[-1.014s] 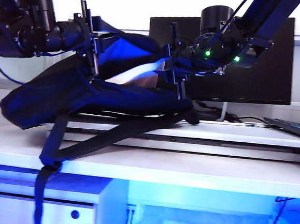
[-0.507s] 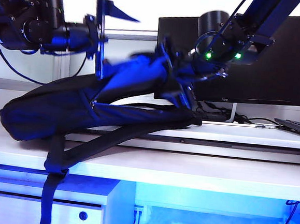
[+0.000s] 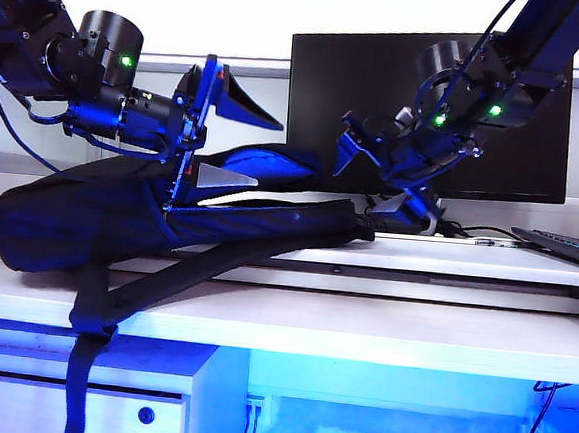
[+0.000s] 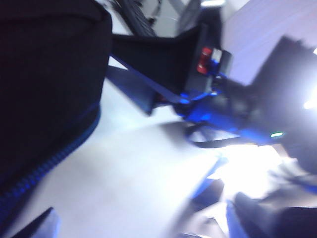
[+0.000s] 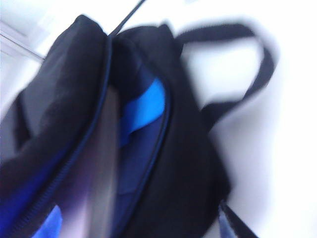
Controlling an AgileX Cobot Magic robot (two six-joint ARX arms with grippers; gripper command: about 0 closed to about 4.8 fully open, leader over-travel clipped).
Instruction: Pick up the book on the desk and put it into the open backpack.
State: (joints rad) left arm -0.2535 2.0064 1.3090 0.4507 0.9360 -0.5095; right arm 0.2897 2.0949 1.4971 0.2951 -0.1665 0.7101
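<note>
Exterior view: we see the backpack (image 3: pixel 149 216) lying on its side on the left part of the bench (image 3: pixel 361 327). Its mouth faces right, and a pale flat thing peeks out of the gap (image 3: pixel 222 176). We think that is the book, already inside the bag. In the right wrist view a pale flat shape (image 5: pixel 96 188) sits between the zipper edges by the blue lining, but it is blurry.

The left hand (image 3: pixel 199 119) hangs just above the bag's open edge, with its fingers spread wide and nothing in them. The right hand (image 3: pixel 378 173) is in the air at the bag's right end, in front of the monitor (image 3: pixel 381 73). Its fingers are spread too, and it is empty.

The book looks thin, stiff and light, with a smooth cover that could slip. We would pinch it at a free edge. The bag is soft and floppy, so its mouth may sag shut. We would lift it by the rim near the zipper. A long strap (image 3: pixel 87 361) hangs over the near edge and could snag.
</note>
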